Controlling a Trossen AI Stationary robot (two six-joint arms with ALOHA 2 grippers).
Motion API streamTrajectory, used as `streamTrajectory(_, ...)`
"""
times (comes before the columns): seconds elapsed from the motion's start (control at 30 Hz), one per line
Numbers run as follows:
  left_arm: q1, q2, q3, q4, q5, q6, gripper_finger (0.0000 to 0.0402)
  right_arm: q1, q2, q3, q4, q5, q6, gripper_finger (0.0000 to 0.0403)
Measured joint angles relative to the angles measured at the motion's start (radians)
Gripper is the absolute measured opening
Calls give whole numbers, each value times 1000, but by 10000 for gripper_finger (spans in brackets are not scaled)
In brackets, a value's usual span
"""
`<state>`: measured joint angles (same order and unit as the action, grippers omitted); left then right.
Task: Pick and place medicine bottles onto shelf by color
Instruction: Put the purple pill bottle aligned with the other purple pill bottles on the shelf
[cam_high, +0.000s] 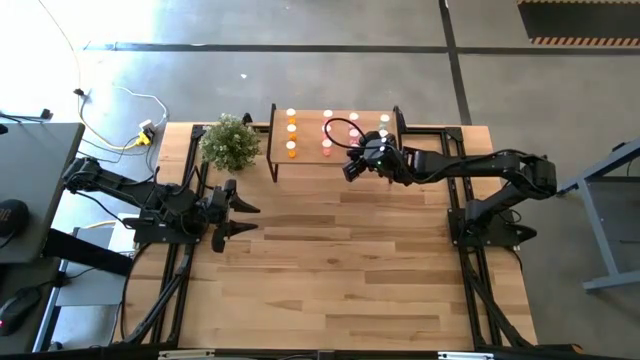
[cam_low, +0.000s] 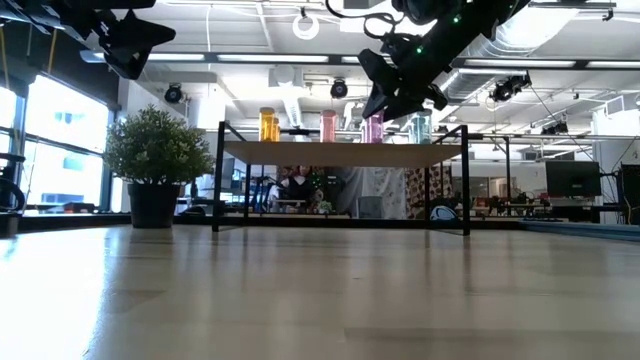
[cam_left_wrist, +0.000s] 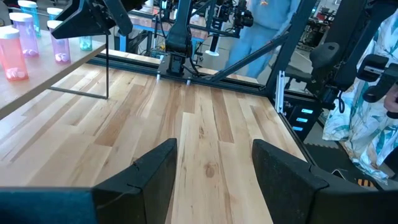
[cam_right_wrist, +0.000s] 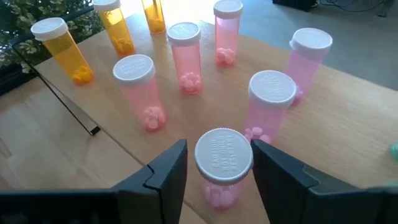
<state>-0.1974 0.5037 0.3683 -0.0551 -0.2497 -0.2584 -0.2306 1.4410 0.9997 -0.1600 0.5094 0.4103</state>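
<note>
The right gripper (cam_right_wrist: 217, 165) hangs over the shelf (cam_high: 340, 160) at the surface's far edge, its fingers parted narrowly either side of a deep pink medicine bottle (cam_right_wrist: 222, 167) standing by the shelf's front edge. Orange bottles (cam_right_wrist: 62, 50) and light pink bottles (cam_right_wrist: 140, 90) stand to its left. The left gripper (cam_high: 240, 218) waits half open above the surface's left side.

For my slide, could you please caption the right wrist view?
Right gripper open around a pink pill bottle on the shelf.

Grey concrete floor (cam_high: 300, 25) surrounds the plank desk (cam_high: 340, 270). Bright windows (cam_low: 40, 150) at one side, exposed ducts and ceiling lights (cam_low: 250, 58) overhead, cluttered workstations behind.
</note>
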Motion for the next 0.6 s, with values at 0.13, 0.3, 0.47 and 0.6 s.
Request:
streamTrajectory(0.13, 0, 0, 0, 0, 0, 0, 200, 2, 0, 0, 7, 2, 0, 167)
streamTrajectory(0.3, 0, 0, 0, 0, 0, 0, 200, 2, 0, 0, 7, -2, 0, 167)
streamTrajectory(0.47, 0, 0, 0, 0, 0, 0, 200, 2, 0, 0, 8, -11, 9, 167)
streamTrajectory(0.6, 0, 0, 0, 0, 0, 0, 200, 2, 0, 0, 17, -12, 9, 167)
